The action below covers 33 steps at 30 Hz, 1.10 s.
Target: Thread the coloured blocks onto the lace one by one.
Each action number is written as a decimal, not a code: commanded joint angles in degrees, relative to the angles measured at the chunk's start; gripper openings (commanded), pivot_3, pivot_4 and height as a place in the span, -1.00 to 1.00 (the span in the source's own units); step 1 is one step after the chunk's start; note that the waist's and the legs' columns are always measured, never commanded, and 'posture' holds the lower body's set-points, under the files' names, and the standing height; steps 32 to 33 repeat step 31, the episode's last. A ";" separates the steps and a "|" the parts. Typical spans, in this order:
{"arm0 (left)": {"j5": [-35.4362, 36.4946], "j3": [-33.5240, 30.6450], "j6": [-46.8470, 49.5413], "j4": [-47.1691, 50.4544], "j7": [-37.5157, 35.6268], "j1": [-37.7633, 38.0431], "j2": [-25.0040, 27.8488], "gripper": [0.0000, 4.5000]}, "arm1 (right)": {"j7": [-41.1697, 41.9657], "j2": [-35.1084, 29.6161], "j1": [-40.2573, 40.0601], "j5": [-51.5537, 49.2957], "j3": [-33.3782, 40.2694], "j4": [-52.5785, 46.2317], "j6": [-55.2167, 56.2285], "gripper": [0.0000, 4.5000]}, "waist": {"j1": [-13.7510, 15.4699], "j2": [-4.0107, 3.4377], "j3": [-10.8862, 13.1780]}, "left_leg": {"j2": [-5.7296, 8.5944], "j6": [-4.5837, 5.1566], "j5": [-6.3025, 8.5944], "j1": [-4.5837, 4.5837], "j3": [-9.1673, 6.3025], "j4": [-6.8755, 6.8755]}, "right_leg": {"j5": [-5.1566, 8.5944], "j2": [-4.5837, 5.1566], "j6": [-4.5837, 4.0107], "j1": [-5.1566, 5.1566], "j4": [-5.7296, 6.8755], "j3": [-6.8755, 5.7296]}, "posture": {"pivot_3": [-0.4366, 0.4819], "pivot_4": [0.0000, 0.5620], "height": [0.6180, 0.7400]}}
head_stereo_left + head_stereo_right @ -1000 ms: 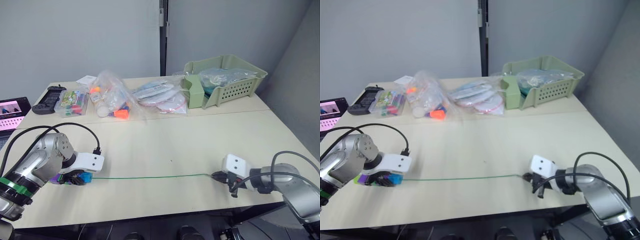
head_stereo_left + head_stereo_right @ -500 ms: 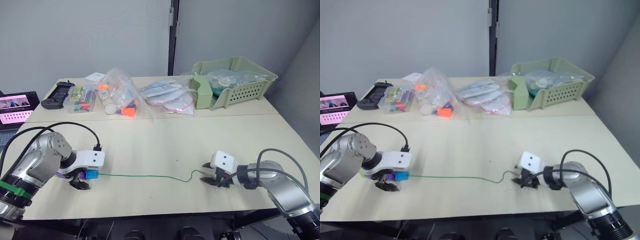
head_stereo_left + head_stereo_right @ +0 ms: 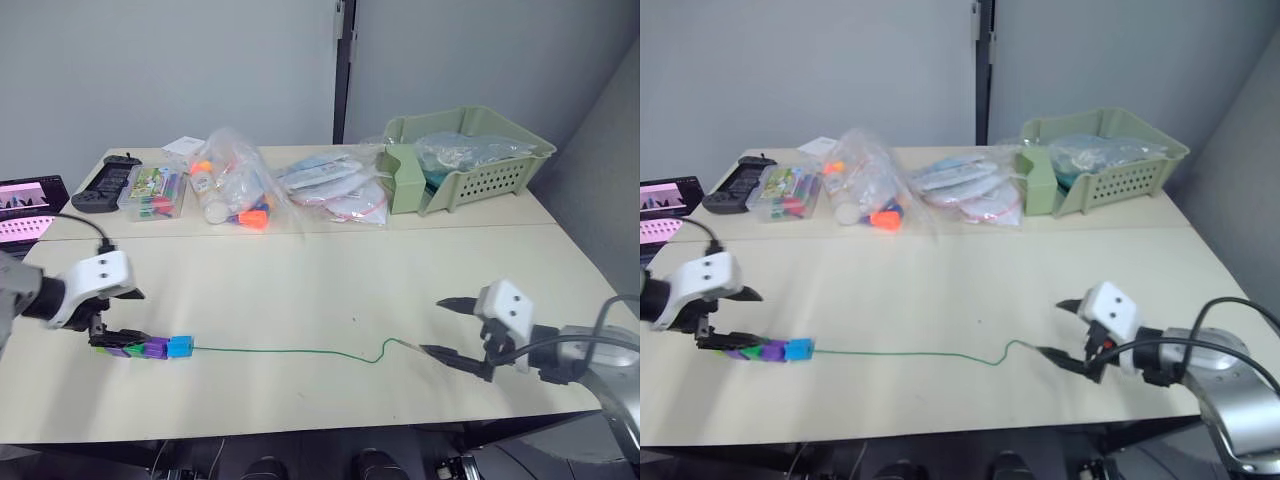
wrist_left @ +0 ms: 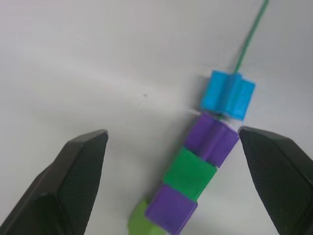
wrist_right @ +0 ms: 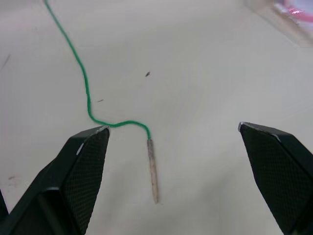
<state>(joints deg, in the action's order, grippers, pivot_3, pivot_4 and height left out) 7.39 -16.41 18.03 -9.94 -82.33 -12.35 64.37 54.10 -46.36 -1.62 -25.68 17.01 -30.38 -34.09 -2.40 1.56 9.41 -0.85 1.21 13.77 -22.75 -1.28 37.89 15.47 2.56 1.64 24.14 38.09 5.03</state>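
Five coloured blocks [image 3: 142, 347] are seen already strung in a row at the left end of the lace [image 3: 290, 352], all lying on the tabletop [image 3: 330, 275]. Taken from largest to smallest, the tabletop comes first: pale and broad, with a green basket [image 3: 470, 155] and clear bags of toys [image 3: 235, 185] along its far edge, well apart from the work. The lace is next, a thin green cord stretched from the blocks toward the robot's right, kinked near its end and finished by a stiff pale tip [image 5: 152, 169] resting flat on the surface. The left hand [image 3: 112, 315] is held just beside the blocks with its fingers spread wide apart and nothing between them; in the left wrist view the row is seen running blue [image 4: 227, 94], purple, dark green, purple, lime. The right hand [image 3: 448, 326] is likewise open and empty, poised just beyond the tip.

The threading itself is judged essentially complete, so the step in hand appears to be release and withdrawal. It would be done well if both hands were lifted straight away from the cord, so that no finger catches it and the row is not dragged. Care is called for at the blue block, which could slide along the free cord if the lace were tugged.
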 commanded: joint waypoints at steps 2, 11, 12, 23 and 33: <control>8.25 -16.48 -0.46 0.68 7.14 9.13 -7.06 1.00 | -4.90 4.62 -5.52 -7.71 11.32 -2.96 -3.84 0.98 | 0.14 0.10 0.02 | -0.02 -0.02 0.01 -0.06 -0.05 0.00 | -0.01 0.06 -0.01 0.02 -0.05 -0.05 | -0.05 -0.47 1.00; 19.61 -28.37 7.41 1.68 9.81 23.80 -14.45 1.00 | -7.70 11.80 -16.88 -6.32 16.35 1.52 3.42 0.98 | 0.49 0.32 0.01 | 0.00 -0.23 -0.10 0.20 -0.02 0.01 | -0.17 0.62 0.00 -0.30 -0.12 -0.35 | -0.05 -0.47 1.00; 19.50 -28.30 6.96 0.75 9.49 24.73 -14.02 1.00 | -7.68 12.04 -17.69 -5.64 16.24 2.09 4.83 0.98 | 0.48 0.32 0.01 | 0.00 -0.24 -0.11 0.21 -0.02 0.01 | -0.17 0.61 0.00 -0.33 -0.13 -0.39 | -0.05 -0.47 1.00; 15.31 -23.93 -6.12 -14.18 8.25 27.45 -11.77 1.00 | -2.93 9.36 -22.27 -3.20 16.25 12.12 13.89 0.98 | 0.35 0.28 0.02 | 0.03 -0.28 -0.09 0.71 0.01 -0.09 | -0.07 0.82 0.00 -1.05 -0.60 -0.80 | -0.05 -0.47 1.00; 16.12 -22.52 -6.58 -13.36 9.16 27.02 -11.56 1.00 | -2.99 9.22 -22.82 -2.69 15.92 12.75 14.94 0.98 | 0.36 0.28 0.02 | 0.00 -0.32 -0.06 0.67 -0.05 -0.10 | -0.08 1.00 -0.01 -1.05 -0.62 -0.82 | -0.05 -0.47 1.00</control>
